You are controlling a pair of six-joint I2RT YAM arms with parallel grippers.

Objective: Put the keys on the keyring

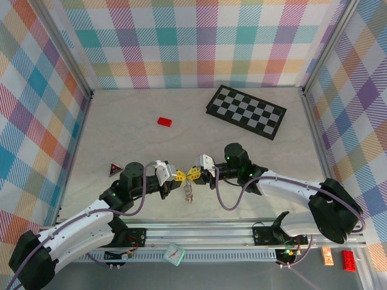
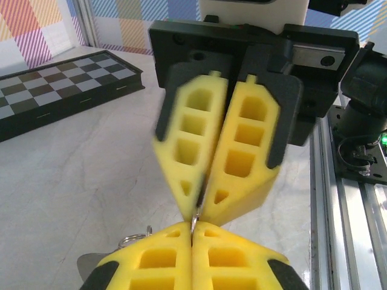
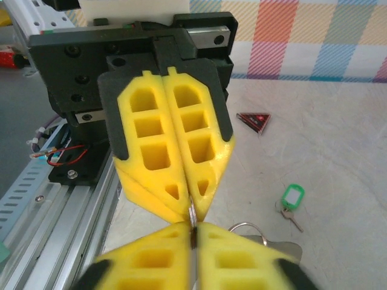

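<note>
Near-edge middle of the bench (image 1: 121, 133): left gripper (image 1: 183, 176) and right gripper (image 1: 191, 174) meet tip to tip above the surface.
Left gripper: jaws pressed together, pinching a thin silvery bit of the keyring (image 1: 188, 192) at the tips.
Right gripper: jaws narrow, tips at the same silvery bit; one finger is blurred, so whether it grips cannot be told.
Keyring: hangs as a short beaded strand straight below the meeting tips; whether its lower end touches the bench cannot be told.
Green key (image 3: 292, 197): lies flat on the bench, apart from the keyring, between the grippers and the triangle (image 1: 115, 170).
Small ring (image 3: 242, 228): just beside the tips, with a grey metal tab next to it; what it belongs to cannot be told.
Triangle: near the left edge.
Block (image 1: 164, 121): red, left of centre, well apart from the grippers.
Checkerboard (image 1: 246, 111): toward the far right corner, set askew.
</note>
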